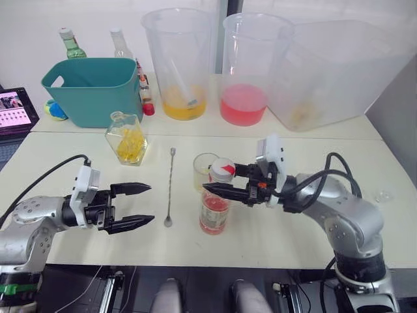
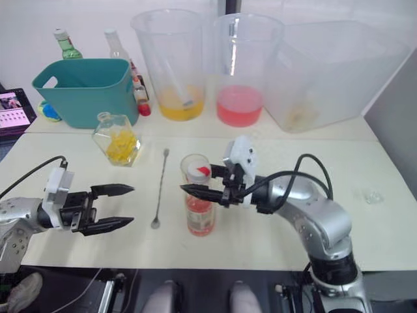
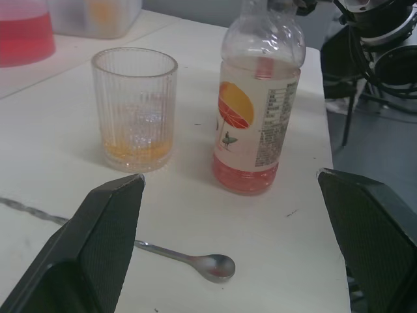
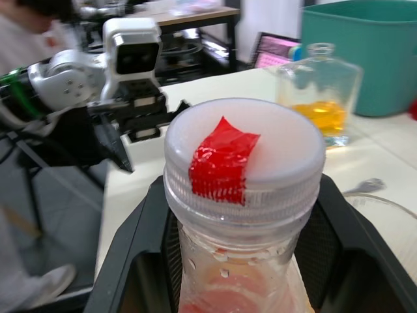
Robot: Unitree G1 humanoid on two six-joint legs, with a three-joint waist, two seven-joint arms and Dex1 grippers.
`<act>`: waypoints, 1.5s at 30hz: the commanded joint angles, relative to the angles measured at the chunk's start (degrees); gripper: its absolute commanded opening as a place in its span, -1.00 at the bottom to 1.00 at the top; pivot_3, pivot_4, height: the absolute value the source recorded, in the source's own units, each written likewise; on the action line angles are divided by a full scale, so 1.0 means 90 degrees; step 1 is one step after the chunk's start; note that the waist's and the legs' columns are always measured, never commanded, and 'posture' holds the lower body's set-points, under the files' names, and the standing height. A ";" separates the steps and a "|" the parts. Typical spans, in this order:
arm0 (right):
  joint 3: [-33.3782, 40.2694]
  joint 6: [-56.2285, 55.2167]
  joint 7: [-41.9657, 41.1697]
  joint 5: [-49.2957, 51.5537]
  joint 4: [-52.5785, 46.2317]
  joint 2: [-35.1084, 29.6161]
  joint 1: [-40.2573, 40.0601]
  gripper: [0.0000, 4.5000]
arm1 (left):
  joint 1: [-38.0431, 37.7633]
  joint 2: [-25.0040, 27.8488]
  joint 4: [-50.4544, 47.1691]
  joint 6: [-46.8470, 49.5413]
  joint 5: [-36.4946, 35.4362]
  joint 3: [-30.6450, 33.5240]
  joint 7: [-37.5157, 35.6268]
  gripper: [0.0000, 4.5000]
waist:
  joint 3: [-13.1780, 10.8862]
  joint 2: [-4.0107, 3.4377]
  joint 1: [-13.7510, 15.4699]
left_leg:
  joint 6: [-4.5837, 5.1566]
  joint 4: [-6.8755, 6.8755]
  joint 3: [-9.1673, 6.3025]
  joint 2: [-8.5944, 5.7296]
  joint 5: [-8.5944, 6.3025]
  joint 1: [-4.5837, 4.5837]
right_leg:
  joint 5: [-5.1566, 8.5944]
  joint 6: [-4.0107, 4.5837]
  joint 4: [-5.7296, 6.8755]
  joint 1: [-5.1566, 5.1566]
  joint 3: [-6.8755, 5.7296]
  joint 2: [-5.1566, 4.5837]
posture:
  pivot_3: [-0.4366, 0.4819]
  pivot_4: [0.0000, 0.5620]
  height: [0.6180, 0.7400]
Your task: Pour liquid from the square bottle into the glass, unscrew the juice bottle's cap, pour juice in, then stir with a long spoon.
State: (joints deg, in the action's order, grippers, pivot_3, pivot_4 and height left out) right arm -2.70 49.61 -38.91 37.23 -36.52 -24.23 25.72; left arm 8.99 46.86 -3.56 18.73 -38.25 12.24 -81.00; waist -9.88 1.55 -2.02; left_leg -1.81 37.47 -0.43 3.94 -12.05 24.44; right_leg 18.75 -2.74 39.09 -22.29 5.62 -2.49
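Glass [image 1: 204, 171] mid-bench already holds a little yellow, so the first pour looks done. Right pincer [image 1: 221, 181] straddles the juice bottle [image 1: 215, 208] neck under the cap [image 4: 244, 156], cap still on; whether it grips, can't tell. Left pincer [image 1: 133, 207] wide, empty. Spoon [image 1: 170, 189] lies left of glass. Unscrewing, juice, stirring remain. Label [image 3: 254, 127] print unreadable.
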 commanded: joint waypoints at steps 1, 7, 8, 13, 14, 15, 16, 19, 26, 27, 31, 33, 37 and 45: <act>-0.0010 -0.0070 0.0868 -0.0275 -0.0637 0.0135 -0.0311 -0.24 | 0.0432 -0.0021 0.0257 -0.0130 0.0102 -0.0245 -0.0310 1.00 | 0.0001 0.0002 0.0001 | 0.0000 0.0000 0.0000 0.0000 0.0000 0.0000 | 0.0000 0.0000 0.0000 0.0000 0.0000 0.0000 | -0.05 -0.47 0.77; -0.0087 0.0242 0.1633 -0.0045 -0.1232 0.0367 -0.0664 -0.24 | 0.0833 0.0013 0.0732 -0.0305 0.0263 -0.0400 -0.0688 1.00 | 0.0001 0.0002 -0.0021 | 0.0000 0.0000 -0.0002 -0.0001 0.0001 -0.0001 | 0.0000 0.0000 -0.0001 0.0002 -0.0001 0.0000 | -0.05 -0.47 0.77; -0.0069 0.0306 0.1706 0.0036 -0.1278 0.0387 -0.0720 -0.24 | 0.0857 0.0017 0.0762 -0.0312 0.0279 -0.0413 -0.0723 1.00 | 0.0001 0.0002 -0.0025 | 0.0000 -0.0002 -0.0002 0.0000 0.0001 -0.0001 | 0.0000 0.0000 -0.0001 0.0001 -0.0001 0.0001 | -0.05 -0.47 0.77; 0.0004 0.0565 0.1741 0.0542 -0.1286 0.0309 -0.0753 -0.24 | 0.0898 0.0031 0.0817 -0.0303 0.0316 -0.0500 -0.0824 1.00 | 0.0002 0.0002 -0.0023 | 0.0000 -0.0005 -0.0003 0.0000 0.0001 -0.0001 | 0.0001 0.0000 -0.0002 0.0002 -0.0001 0.0000 | -0.05 -0.47 0.77; 0.0004 0.0600 0.1678 0.0636 -0.1280 0.0229 -0.0732 -0.24 | 0.0901 0.0040 0.0818 -0.0287 0.0321 -0.0517 -0.0844 1.00 | 0.0002 0.0002 -0.0021 | 0.0000 -0.0005 -0.0003 0.0000 0.0001 -0.0001 | 0.0001 0.0000 -0.0002 0.0003 -0.0002 0.0000 | -0.05 -0.47 0.77; 0.0017 0.0603 0.1605 0.0705 -0.1240 0.0144 -0.0686 -0.02 | 0.0895 0.0044 0.0808 -0.0280 0.0328 -0.0529 -0.0860 1.00 | 0.0002 0.0002 -0.0021 | 0.0000 -0.0004 -0.0003 0.0000 0.0001 -0.0001 | 0.0001 0.0000 -0.0002 0.0003 -0.0002 0.0000 | -0.05 -0.47 0.77; 0.0036 0.0598 0.1556 0.0774 -0.1193 0.0083 -0.0635 0.21 | 0.0875 0.0041 0.0796 -0.0289 0.0338 -0.0529 -0.0868 1.00 | 0.0002 0.0003 -0.0024 | 0.0000 -0.0004 -0.0003 -0.0001 0.0001 -0.0001 | 0.0001 0.0000 -0.0004 0.0004 -0.0002 0.0000 | -0.05 -0.47 0.77; 0.0116 0.0554 0.1415 0.0860 -0.1050 -0.0145 -0.0473 0.64 | 0.0797 0.0014 0.0726 -0.0308 0.0353 -0.0498 -0.0855 1.00 | 0.0002 0.0004 -0.0032 | 0.0000 -0.0005 -0.0003 0.0000 0.0001 0.0000 | 0.0001 0.0000 -0.0004 0.0003 -0.0002 0.0001 | -0.05 -0.47 0.77; 0.0283 0.0172 0.0501 0.0884 -0.0569 -0.0919 -0.0285 0.97 | 0.0537 0.0034 0.0500 -0.0272 0.0328 -0.0380 -0.0752 1.00 | 0.0002 0.0004 -0.0029 | 0.0000 -0.0007 -0.0003 0.0000 0.0001 0.0000 | 0.0001 0.0001 -0.0005 0.0003 -0.0002 0.0001 | -0.05 -0.47 0.77; 0.0231 0.0051 0.0284 0.0838 -0.0524 -0.1049 -0.0278 0.97 | 0.0507 0.0045 0.0493 -0.0275 0.0315 -0.0346 -0.0751 1.00 | 0.0002 0.0004 -0.0027 | 0.0001 -0.0007 -0.0003 0.0000 0.0001 0.0001 | 0.0001 0.0001 -0.0008 0.0003 -0.0001 0.0000 | -0.05 -0.47 0.77; 0.0069 -0.0666 -0.1342 0.0811 0.0165 -0.1618 -0.0081 0.97 | 0.0248 0.0096 0.0273 -0.0261 0.0272 -0.0135 -0.0598 1.00 | 0.0001 0.0005 -0.0028 | 0.0001 -0.0006 -0.0003 0.0000 0.0001 0.0000 | 0.0001 0.0001 -0.0009 0.0005 -0.0001 0.0000 | -0.05 -0.47 0.77; -0.0108 -0.1032 -0.1792 0.0607 0.0571 -0.1662 0.0133 0.97 | 0.0111 0.0123 0.0159 -0.0255 0.0231 -0.0002 -0.0518 1.00 | 0.0001 0.0005 -0.0053 | 0.0001 -0.0006 -0.0002 0.0001 0.0001 -0.0002 | 0.0001 0.0001 -0.0010 0.0005 -0.0001 0.0001 | -0.05 -0.47 0.77; -0.0440 -0.1580 -0.2447 0.0283 0.1221 -0.1551 0.0564 0.97 | -0.0221 0.0155 -0.0153 -0.0202 0.0131 0.0311 -0.0305 1.00 | 0.0001 0.0004 -0.0057 | 0.0001 -0.0009 -0.0003 0.0002 0.0002 -0.0004 | 0.0001 0.0001 -0.0008 0.0004 -0.0001 0.0003 | -0.05 -0.47 0.77; -0.0873 -0.1946 -0.3118 0.0055 0.1852 -0.1182 0.1071 0.97 | -0.1084 0.0171 -0.0809 -0.0146 -0.0018 0.0889 0.0037 1.00 | 0.0001 0.0005 -0.0028 | 0.0001 -0.0008 -0.0003 0.0002 0.0002 -0.0004 | 0.0001 0.0001 -0.0007 0.0004 -0.0002 0.0000 | -0.05 -0.47 0.77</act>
State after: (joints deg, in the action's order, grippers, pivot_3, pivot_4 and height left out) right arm -10.64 33.37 -65.88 37.69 -19.73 -35.29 34.00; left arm -0.17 47.63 -8.37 17.53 -37.17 18.12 -81.38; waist -9.87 1.59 -2.27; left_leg -1.80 37.40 -0.46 3.96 -12.04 24.40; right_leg 18.76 -2.73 39.02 -22.25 5.60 -2.49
